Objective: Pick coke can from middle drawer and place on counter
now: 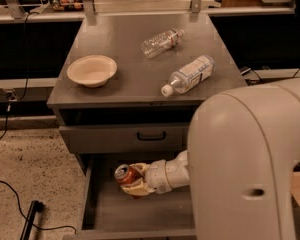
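My pincer [130,180] clasps the coke can [124,174]. Lifting straight, I risk clipping the drawer front [115,137] just above it.

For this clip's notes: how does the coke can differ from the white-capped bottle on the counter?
The coke can is red, opaque metal; the white-capped bottle is clear plastic with a pale label. The can is held in the gripper, low over the open middle drawer; the bottle lies loose on its side on the counter. The can looks shorter than the bottle. Both are drink containers.
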Tool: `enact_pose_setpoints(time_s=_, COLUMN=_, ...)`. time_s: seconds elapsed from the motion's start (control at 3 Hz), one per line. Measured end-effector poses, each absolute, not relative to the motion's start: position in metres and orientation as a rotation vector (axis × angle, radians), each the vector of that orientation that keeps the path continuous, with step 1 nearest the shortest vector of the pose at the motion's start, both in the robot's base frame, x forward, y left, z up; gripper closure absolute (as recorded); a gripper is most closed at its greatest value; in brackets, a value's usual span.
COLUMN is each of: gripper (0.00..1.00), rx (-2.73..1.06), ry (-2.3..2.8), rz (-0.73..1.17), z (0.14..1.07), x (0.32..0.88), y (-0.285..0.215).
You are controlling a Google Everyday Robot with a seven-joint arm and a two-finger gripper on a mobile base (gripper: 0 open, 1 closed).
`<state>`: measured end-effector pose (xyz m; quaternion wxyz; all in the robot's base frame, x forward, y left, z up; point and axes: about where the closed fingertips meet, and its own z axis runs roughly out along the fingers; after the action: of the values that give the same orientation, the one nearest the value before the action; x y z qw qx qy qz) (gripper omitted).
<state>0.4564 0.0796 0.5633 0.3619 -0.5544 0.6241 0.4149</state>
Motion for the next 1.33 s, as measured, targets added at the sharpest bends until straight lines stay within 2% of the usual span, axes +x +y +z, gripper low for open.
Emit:
enact_pose_setpoints(time_s=0.33, gripper=1.00, rx=-1.430, ry=1.471, rz=1.059, z=0.604, x=0.433, y=0.074)
enact_pose_setpoints(time_s=1.0, gripper=1.00, rx=-1.390, ry=1.418, rz=1.109, z=0.613, x=0.436, y=0.076)
enact_pose_setpoints(time_s=1.33, gripper=1.00, rx=-1.325, ry=1.263, rz=1.175, z=0.659, x=0.446, y=0.079)
